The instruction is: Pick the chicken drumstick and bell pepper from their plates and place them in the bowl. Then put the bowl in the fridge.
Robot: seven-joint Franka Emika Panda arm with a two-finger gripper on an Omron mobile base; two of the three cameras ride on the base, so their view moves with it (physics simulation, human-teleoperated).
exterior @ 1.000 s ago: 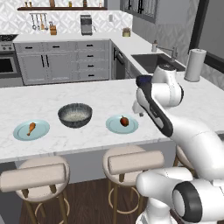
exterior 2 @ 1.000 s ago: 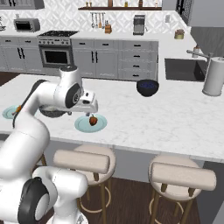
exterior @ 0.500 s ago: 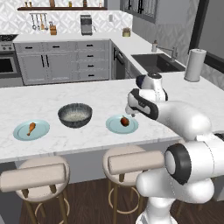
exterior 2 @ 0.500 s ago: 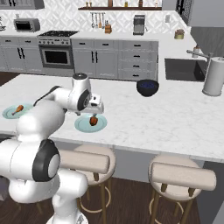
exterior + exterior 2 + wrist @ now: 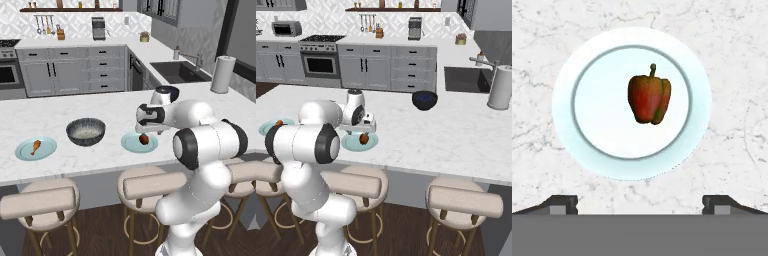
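Here we are looking at the bell pepper (image 5: pixel 649 99), which is lying inside the flat centre of a pale blue-teal plate (image 5: pixel 567 107) on the white marbled counter (image 5: pixel 60 107); in the hand view its dark stem is pointing toward the top of the picture. We are seeing the gripper (image 5: pixel 640 204) hanging directly above this plate with its fingers spread wide, holding nothing and touching neither pepper nor plate. In the left base view we are finding the same pepper (image 5: pixel 144 139) just under the hand, with the dark grey speckled bowl (image 5: pixel 86 131) standing beside that plate to its left. Farther left we are noting the second plate (image 5: pixel 24 152), which is carrying the chicken drumstick (image 5: pixel 35 147). In the right base view we are also observing a glossy dark blue bowl (image 5: pixel 424 99) farther back on the counter, a paper towel roll (image 5: pixel 501 87) near the sink (image 5: pixel 465 79), and padded bar stools (image 5: pixel 464 201) standing along the near edge.
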